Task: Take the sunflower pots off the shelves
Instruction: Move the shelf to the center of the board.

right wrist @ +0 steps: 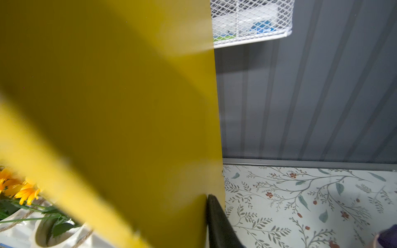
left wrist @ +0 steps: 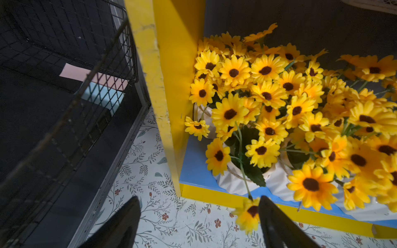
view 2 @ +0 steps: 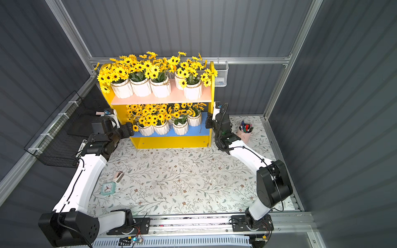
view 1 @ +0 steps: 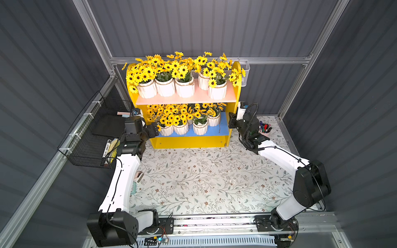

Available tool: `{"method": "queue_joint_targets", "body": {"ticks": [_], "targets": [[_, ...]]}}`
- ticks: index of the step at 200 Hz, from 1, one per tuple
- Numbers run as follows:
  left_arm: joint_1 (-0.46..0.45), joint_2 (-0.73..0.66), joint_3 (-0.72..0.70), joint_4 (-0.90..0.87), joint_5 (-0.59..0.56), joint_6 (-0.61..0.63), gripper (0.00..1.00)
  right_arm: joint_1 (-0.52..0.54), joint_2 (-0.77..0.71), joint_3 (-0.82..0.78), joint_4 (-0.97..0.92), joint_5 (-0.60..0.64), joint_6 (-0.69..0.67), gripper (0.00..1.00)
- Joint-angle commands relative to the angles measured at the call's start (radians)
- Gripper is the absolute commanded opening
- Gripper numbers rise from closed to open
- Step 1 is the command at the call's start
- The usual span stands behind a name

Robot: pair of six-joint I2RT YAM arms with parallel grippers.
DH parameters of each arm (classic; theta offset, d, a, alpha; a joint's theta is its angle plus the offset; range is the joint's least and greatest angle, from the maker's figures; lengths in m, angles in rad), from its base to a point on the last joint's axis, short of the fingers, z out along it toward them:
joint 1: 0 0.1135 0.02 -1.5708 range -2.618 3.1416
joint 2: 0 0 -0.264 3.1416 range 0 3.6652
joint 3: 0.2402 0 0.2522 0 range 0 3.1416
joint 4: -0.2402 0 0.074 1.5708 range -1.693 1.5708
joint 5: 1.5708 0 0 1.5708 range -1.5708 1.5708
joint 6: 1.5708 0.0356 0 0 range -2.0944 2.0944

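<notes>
Left gripper point(left wrist: 197, 197) stands wide open and empty at the lower shelf's left front corner, ready for the nearest pot. All sunflower pots point(view 1: 185, 88) occupy the shelves point(view 1: 189, 99). Right gripper point(view 1: 231, 121) abuts the right side panel point(right wrist: 129, 107), probably bracing; its closure cannot be told.

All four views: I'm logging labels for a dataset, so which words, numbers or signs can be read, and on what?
Nothing is legible.
Marker in the black wire basket: dark print on its barrel, too small to read.
Clock on the table: dial marks too small to read.
Packet in the white mesh basket: blue print, blurred.
</notes>
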Motion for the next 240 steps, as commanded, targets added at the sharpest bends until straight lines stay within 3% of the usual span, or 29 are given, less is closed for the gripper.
{"method": "queue_joint_targets", "body": {"ticks": [1,200,240], "targets": [[0.007,0.017,0.017,-0.01,0.024,0.01,0.88,-0.091,-0.117,0.031,-0.003,0.103,-0.112,0.0],[0.008,0.119,0.063,0.037,0.181,-0.026,0.88,-0.273,-0.417,-0.167,-0.141,0.138,-0.06,0.0],[0.007,0.136,0.061,0.051,0.212,-0.031,0.88,-0.283,-0.425,-0.185,-0.142,0.067,-0.026,0.0]]}}
